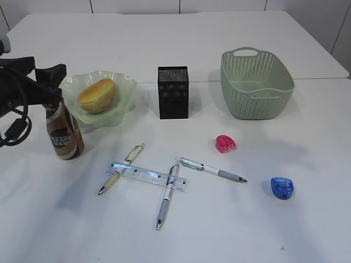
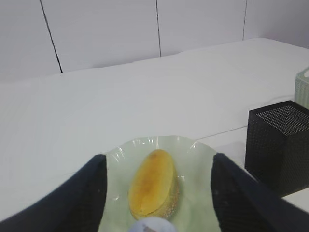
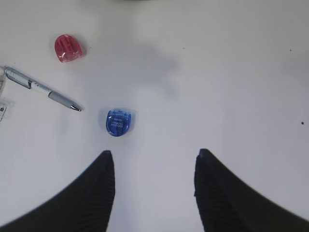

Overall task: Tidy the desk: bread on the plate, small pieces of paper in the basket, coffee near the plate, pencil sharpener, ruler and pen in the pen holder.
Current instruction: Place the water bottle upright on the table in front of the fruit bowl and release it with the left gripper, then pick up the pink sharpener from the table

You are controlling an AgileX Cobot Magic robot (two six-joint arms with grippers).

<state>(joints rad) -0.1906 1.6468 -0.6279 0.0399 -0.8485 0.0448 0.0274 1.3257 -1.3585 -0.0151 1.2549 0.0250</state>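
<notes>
The coffee (image 1: pixel 64 137) stands upright on the desk (image 1: pixel 230 230), just left of the plate (image 1: pixel 125 83), which holds the bread (image 1: pixel 97 95). My left gripper (image 1: pixel 55 85) is open at the bottle's top. Its jaws stand well wide of the white cap (image 2: pixel 152 226) and point toward the bread (image 2: pixel 153 186). Three pens (image 1: pixel 211 169) and the ruler (image 1: pixel 148 176) lie in front of the pen holder (image 1: pixel 173 92). A pink pencil sharpener (image 1: pixel 225 143) and a blue one (image 1: pixel 282 188) lie to the right. My right gripper (image 3: pixel 154 152) hangs part open high over the desk, well away from the blue sharpener (image 3: pixel 118 122). The small pieces of paper are out of view.
The basket (image 1: pixel 255 83) stands at the back right, and its inside is mostly hidden. The ruler rests across two of the pens (image 1: pixel 167 196). The pen holder (image 2: pixel 277 145) is close to the right of the plate (image 2: pixel 120 154).
</notes>
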